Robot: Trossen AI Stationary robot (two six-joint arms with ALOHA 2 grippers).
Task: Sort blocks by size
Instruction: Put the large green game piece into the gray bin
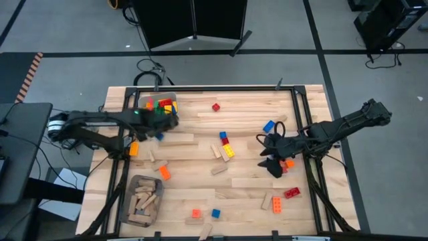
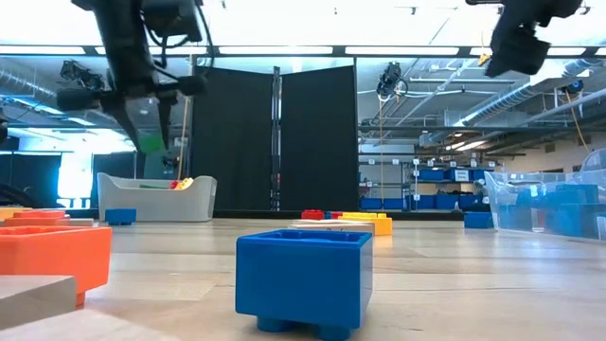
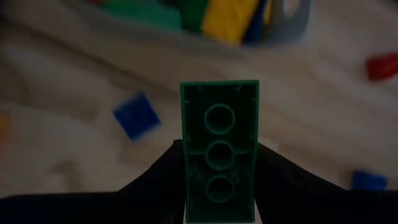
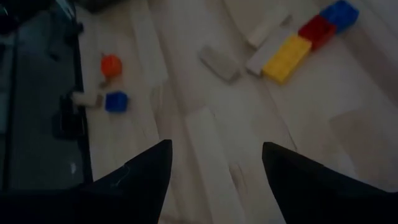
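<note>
A: Is any writing or brand mark legible?

B: None is made out in any view. In the low view a blue brick (image 2: pixel 302 280) is seen nearest, at lower centre, with an orange brick (image 2: pixel 52 258) at lower left; a grey bin (image 2: pixel 156 198) and a clear bin (image 2: pixel 549 203) are seen farther back, at mid left and mid right.

A: How is the left gripper shown?

B: In the left wrist view the left gripper (image 3: pixel 219 186) is seen clamped on a green brick (image 3: pixel 219 158), whose hollow underside with three round tubes is turned to the camera. This detail is given by no other view. In the high view the same gripper is placed at upper left, beside the grey bin of coloured bricks.

A: And the right gripper?

B: In the right wrist view the right gripper (image 4: pixel 214 168) is shown with fingers apart and nothing between them, above bare table (image 4: pixel 311 143). A yellow brick (image 4: pixel 286 58) joined to a red brick (image 4: pixel 317 29) is seen beyond. In the high view a second bin of tan wooden pieces (image 1: pixel 146 199) is shown at lower left; loose bricks are scattered across the table.
</note>
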